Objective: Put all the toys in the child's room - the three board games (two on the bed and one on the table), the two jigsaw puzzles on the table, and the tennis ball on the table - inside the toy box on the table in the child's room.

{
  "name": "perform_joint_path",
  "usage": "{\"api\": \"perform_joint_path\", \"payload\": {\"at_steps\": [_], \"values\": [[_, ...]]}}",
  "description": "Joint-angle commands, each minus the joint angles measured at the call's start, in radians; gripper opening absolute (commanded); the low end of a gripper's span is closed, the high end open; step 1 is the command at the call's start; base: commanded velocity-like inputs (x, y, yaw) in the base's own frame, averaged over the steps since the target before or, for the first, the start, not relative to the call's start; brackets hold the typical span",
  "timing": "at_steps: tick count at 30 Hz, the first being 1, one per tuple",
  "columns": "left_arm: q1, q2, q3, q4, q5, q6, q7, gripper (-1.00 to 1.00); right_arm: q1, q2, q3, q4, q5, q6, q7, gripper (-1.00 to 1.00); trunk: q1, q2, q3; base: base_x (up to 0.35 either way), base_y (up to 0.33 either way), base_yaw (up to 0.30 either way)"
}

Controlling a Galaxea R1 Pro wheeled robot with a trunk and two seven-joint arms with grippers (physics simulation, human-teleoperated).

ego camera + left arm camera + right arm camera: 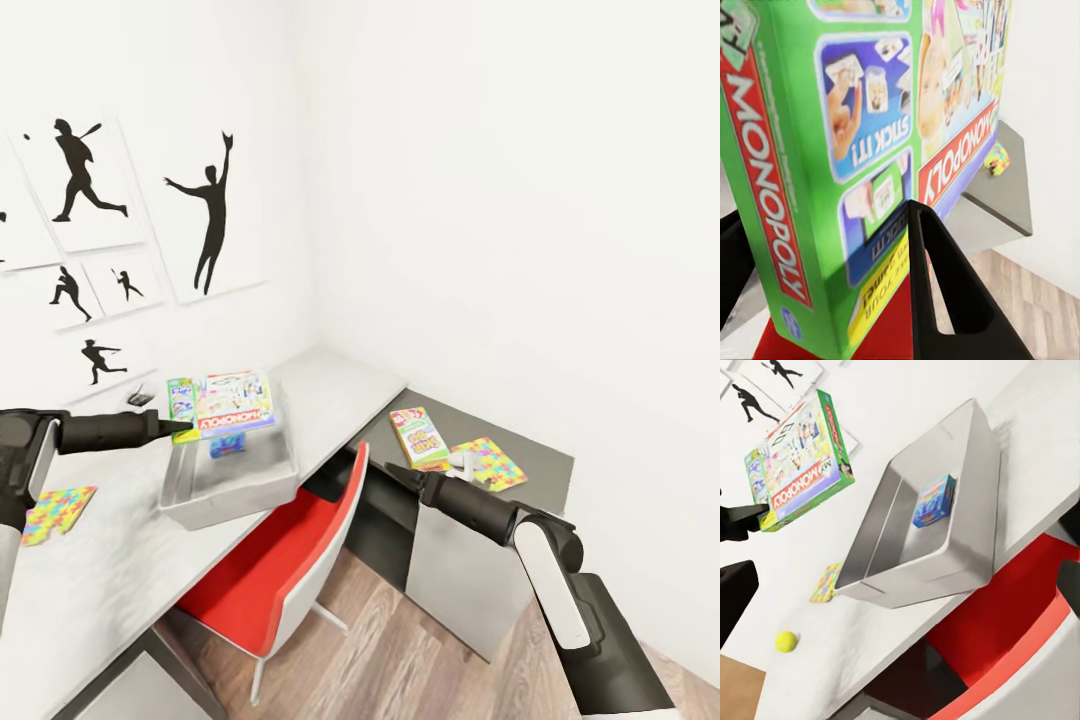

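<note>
Left end effector (825, 285), clamped on the green Monopoly board-game box (222, 404), holds it above the grey metal toy box (232, 478) mid-worktop; next: lower, release.

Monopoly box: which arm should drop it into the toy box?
Left. The left gripper already holds the Monopoly box above the toy box. The right gripper hangs off the table by the red chair.

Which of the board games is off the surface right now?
The Monopoly box, clamped in the left pincer above the toy box. The red-and-yellow game lies flat on the dark tabletop, and a small blue box sits inside the toy box.
</note>
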State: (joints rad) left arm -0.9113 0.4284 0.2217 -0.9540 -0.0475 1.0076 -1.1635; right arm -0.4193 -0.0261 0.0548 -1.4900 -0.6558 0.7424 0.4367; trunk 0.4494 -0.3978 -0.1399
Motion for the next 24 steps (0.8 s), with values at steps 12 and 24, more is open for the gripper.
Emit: {"api": "perform_joint_path", "payload": {"at_steps": [12, 24], "values": [[0.0, -0.002, -0.12, 0.002, -0.014, -0.007, -0.004, -1.0, -0.001, -0.001, -0.001, -0.001, -0.008, 0.006, 0.0, 1.0, 0.001, -0.002, -0.003, 0.0, 0.026, -0.002], [-0.001, 0.0, -0.122, 0.069, -0.07, -0.018, 0.033, -1.0, -0.001, -0.002, -0.001, 0.0, -0.009, 0.006, 0.0, 1.0, 0.001, -0.002, -0.019, 0.0, 0.0, 0.0]]}}
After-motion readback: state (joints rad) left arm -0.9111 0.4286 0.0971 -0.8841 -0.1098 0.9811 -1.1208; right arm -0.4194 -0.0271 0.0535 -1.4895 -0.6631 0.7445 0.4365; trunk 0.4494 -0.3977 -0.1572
